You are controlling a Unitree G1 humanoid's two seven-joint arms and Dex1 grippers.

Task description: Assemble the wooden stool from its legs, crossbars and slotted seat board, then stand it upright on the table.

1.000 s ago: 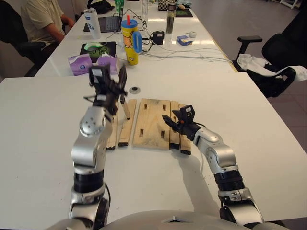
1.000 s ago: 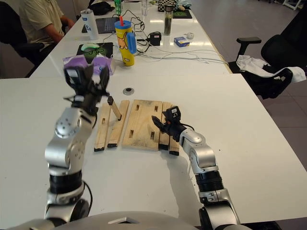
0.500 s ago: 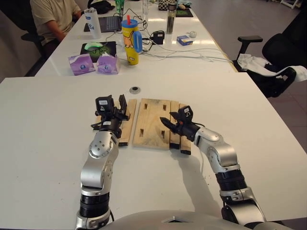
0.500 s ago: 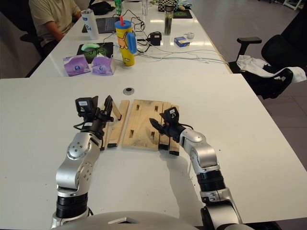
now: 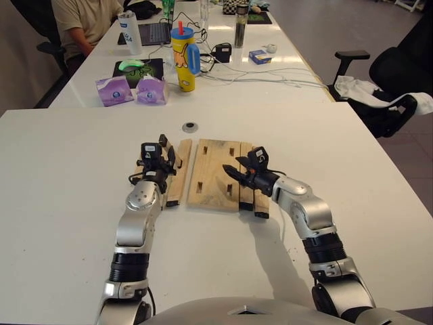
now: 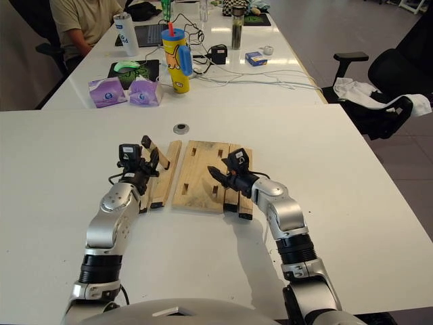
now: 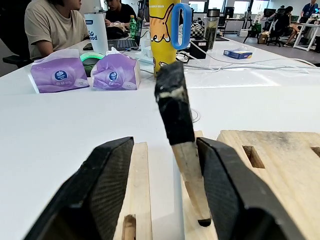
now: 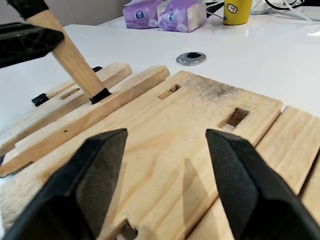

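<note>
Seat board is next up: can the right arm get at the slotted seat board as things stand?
Likely yes. The right pincer hovers open just above the slotted seat board on its right side, and the board lies flat with nothing on top of it.

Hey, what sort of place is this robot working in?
Most likely a shared office or lab workspace: long white tables set end to end, a laptop and a yellow cup on the far one, and a black office chair alongside.

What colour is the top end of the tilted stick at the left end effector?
Black; the stick shows best in the left wrist view.
</note>
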